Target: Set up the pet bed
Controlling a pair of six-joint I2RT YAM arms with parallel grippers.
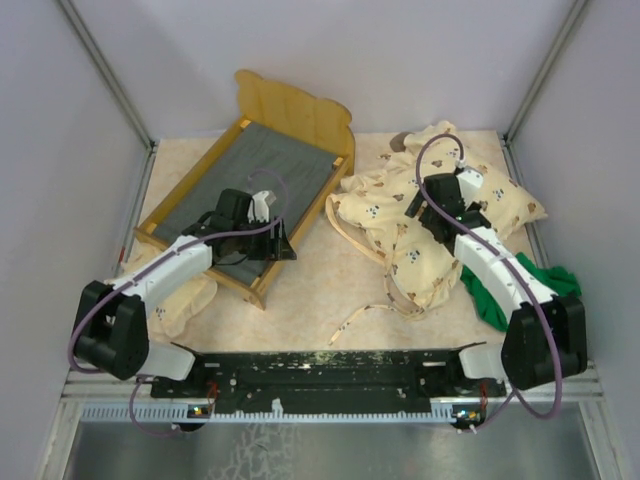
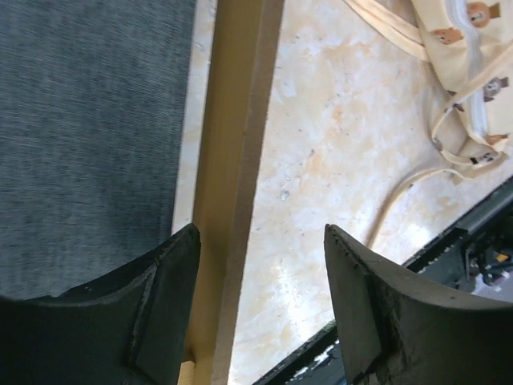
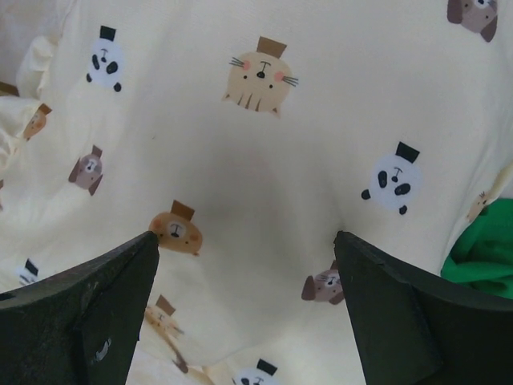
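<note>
The pet bed point(image 1: 250, 175), a light-wood frame with a wavy headboard point(image 1: 295, 105) and a dark grey base, stands at the back left, turned at an angle. My left gripper point(image 1: 272, 240) hangs over its near right side. In the left wrist view that gripper point(image 2: 260, 269) is open; the wooden side rail point(image 2: 232, 152) runs between the jaws close to the left finger point(image 2: 164, 309), with the grey base point(image 2: 88, 136) to the left. My right gripper point(image 1: 440, 205) hovers over the cream animal-print quilt point(image 1: 400, 225); its jaws point(image 3: 244, 265) stand wide open above the fabric point(image 3: 256, 160), holding nothing.
A green cloth point(image 1: 525, 285) lies by the right arm and shows at the right wrist view's edge point(image 3: 481, 249). A cream cushion point(image 1: 185, 300) sits under the left arm. Fabric ties point(image 1: 360, 318) trail toward the black front rail point(image 1: 330, 365). Walls enclose the table.
</note>
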